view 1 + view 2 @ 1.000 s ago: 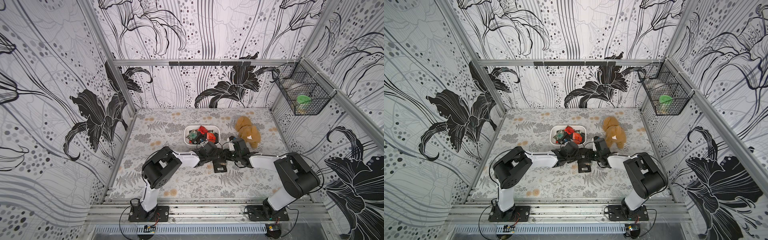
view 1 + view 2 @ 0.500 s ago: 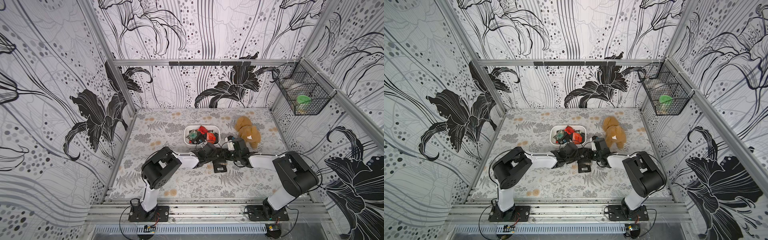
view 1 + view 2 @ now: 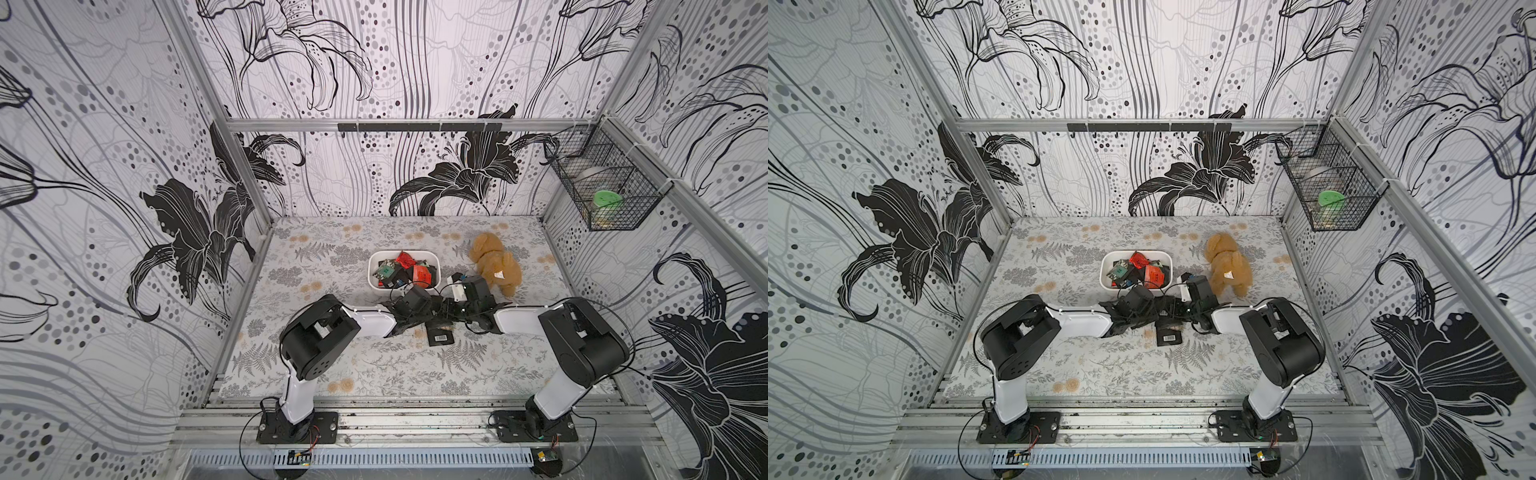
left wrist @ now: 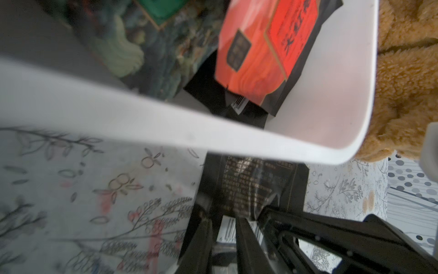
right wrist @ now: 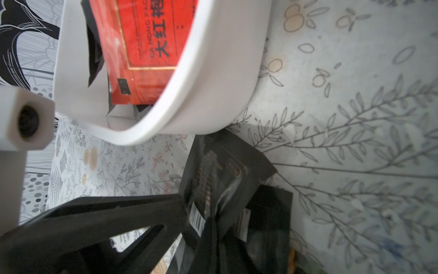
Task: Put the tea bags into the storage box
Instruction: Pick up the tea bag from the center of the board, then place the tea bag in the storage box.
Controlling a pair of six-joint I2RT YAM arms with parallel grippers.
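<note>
Right pincer (image 5: 218, 239) pinches tea bag (image 5: 220, 175) beside storage box (image 5: 203, 95) wall.

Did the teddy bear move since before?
No. In both top views the teddy bear sits in the same spot beside the storage box, no nearer and no farther than before.

The storage box (image 4: 166, 123) is smooth white plastic with a soft sheen. The red tea bag (image 4: 260, 54) and the black tea bag (image 4: 248, 185) are glossy foil, and the black one is creased. The plush toy (image 3: 494, 262) is fuzzy tan cloth. The printed table cover (image 5: 355, 95) looks matt. The wire basket (image 3: 619, 218) at the far right is black metal mesh.
</note>
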